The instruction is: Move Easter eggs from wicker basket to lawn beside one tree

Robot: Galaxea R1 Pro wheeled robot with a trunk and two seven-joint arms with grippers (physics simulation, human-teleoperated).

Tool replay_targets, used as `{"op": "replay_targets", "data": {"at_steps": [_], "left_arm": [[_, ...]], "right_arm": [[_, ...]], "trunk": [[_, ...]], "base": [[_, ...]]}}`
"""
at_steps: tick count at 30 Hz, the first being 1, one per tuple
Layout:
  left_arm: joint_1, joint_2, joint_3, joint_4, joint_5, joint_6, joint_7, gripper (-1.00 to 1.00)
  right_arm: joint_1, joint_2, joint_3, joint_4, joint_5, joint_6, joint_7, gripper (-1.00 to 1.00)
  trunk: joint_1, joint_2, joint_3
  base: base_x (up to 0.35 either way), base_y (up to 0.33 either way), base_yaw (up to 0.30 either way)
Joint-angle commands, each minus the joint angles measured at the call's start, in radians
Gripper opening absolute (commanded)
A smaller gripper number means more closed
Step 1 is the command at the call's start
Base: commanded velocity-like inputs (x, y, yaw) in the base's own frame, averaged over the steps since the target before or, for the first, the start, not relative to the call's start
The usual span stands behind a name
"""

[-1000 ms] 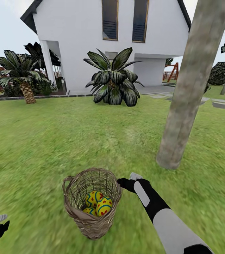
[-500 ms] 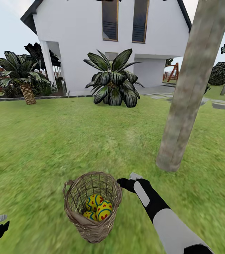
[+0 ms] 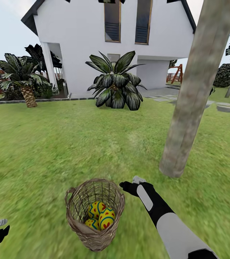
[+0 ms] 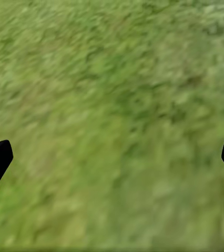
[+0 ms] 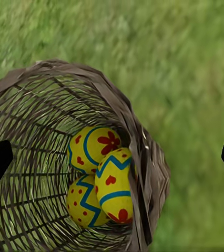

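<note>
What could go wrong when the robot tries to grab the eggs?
The three eggs lie packed together deep in the basket, so closing on one may squeeze or roll its neighbours. The open right end effector is by the rim; it could catch the wicker wall and tip the light basket on the lawn. An egg dropped near the tree might roll away.

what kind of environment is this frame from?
A simulated residential garden, by the look of it: a wide green lawn in front of a white house, with a thick tree trunk and a leafy bush. A wicker basket holding Easter eggs stands on the grass.
</note>
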Motion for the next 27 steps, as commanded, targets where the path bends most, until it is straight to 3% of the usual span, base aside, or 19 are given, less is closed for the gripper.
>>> {"op": "replay_targets", "data": {"at_steps": [1, 12, 19, 23, 27], "left_arm": [[0.0, 0.0, 0.003, -0.001, 0.01, 0.008, -0.006, 1.0], [0.0, 0.0, 0.004, -0.006, 0.009, 0.01, -0.008, 1.0], [0.001, 0.012, 0.006, -0.009, 0.01, 0.029, -0.009, 1.0], [0.001, 0.022, 0.006, -0.01, 0.01, 0.093, -0.01, 1.0], [0.001, 0.053, 0.006, -0.029, 0.012, 0.198, -0.015, 1.0]], "right_arm": [[0.0, -0.001, 0.004, -0.002, -0.011, 0.002, -0.009, 1.0], [0.0, -0.005, 0.002, -0.003, -0.009, 0.005, -0.008, 1.0], [0.001, -0.012, -0.003, -0.004, -0.009, 0.013, 0.041, 1.0], [0.001, -0.014, -0.006, -0.004, -0.009, 0.014, 0.069, 1.0], [0.001, -0.016, -0.008, -0.005, -0.009, 0.014, 0.078, 1.0]], "trunk": [[-0.004, 0.007, 0.002], [-0.046, 0.084, 0.037], [-0.073, 0.133, 0.059], [-0.088, 0.161, 0.071], [-0.104, 0.189, 0.084]], "base": [[0.0, 0.0, 0.0], [0.0, 0.0, 0.0], [0.0, 0.0, 0.0], [0.0, 0.0, 0.0], [0.0, 0.0, 0.0]]}}
